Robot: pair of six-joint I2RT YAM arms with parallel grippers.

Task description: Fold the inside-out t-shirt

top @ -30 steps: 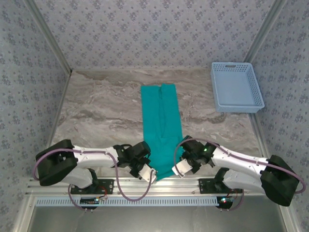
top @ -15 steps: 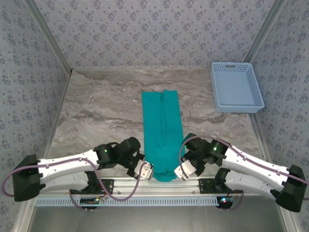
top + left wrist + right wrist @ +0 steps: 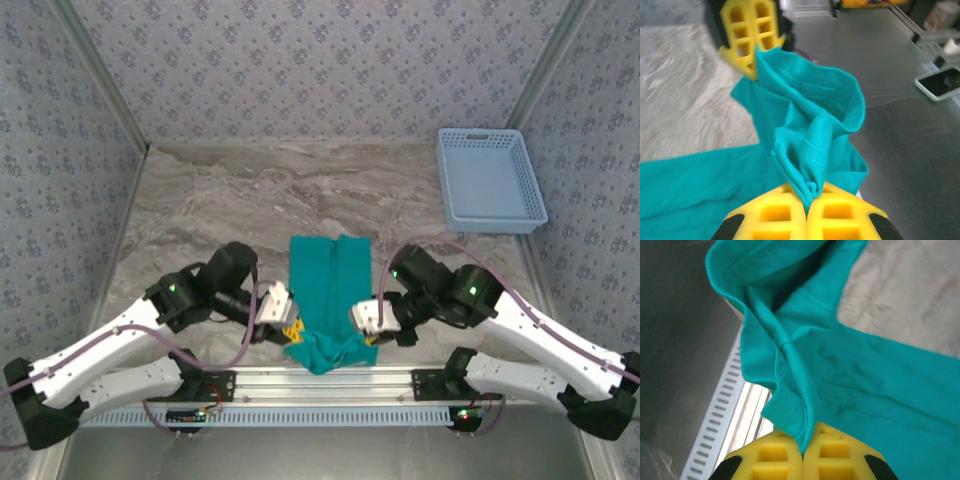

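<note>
The t-shirt lies as a long strip, well to the left of the blue basket and nearer the arms. Its long way runs from the arms toward the back wall. The left gripper and the right gripper are each pinched tight on a near corner (one on each side), with that end bunched up between them. The far end sits about level with the basket's near rim, so I think the held end should go straight that way.
</note>
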